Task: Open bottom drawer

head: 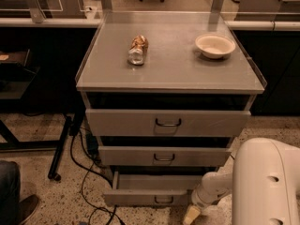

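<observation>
- Camera view: the bottom drawer (140, 197) is seen at the foot of the grey metal table (173, 76). It is the lowest and slimmest of three, and its front stands forward of the middle drawer (131, 156) and the top drawer (122, 122), so a strip of its plain tray is exposed.
- The gripper (191, 214) is found low by the speckled floor, just beside the right end of that drawer front, on a pale rounded arm.
- Whether the gripper is clenched or released cannot be told, and nothing is seen to be held in it.
- The small dark wire handle (163, 199) lies to the left of the gripper in the view, apart from it, at the middle of the front.
- The drawer front's long axis runs side to side. Any further pull is judged to be needed straight outward, toward the camera.
- The drawer fronts are flat, matte sheet metal with thin looped handles.
- On the smooth table top a crumpled can (137, 49) lies on its side, and a shallow pale bowl (215, 45) is set well apart from it.
</observation>
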{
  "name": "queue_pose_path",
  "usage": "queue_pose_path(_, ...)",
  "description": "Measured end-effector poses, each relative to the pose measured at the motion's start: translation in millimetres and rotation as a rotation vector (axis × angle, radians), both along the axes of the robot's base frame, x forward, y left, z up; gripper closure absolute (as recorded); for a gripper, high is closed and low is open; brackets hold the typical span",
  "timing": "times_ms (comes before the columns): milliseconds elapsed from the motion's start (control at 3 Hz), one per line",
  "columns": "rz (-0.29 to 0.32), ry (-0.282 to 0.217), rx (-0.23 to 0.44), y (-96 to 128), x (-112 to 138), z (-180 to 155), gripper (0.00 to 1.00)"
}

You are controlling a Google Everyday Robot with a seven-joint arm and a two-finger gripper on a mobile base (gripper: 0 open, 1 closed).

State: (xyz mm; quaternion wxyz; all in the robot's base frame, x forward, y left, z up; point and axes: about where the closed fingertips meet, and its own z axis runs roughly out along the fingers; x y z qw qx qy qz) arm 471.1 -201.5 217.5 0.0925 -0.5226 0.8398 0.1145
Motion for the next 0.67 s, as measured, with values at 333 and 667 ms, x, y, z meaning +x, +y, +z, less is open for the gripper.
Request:
queue_pose_path(333, 0.010, 0.005, 0.005, 2.0, -0.7, -5.5, 0.00)
queue_pose_path(667, 0.022, 0.023, -0.019, 6.6, 5.5, -30.9, 0.00)
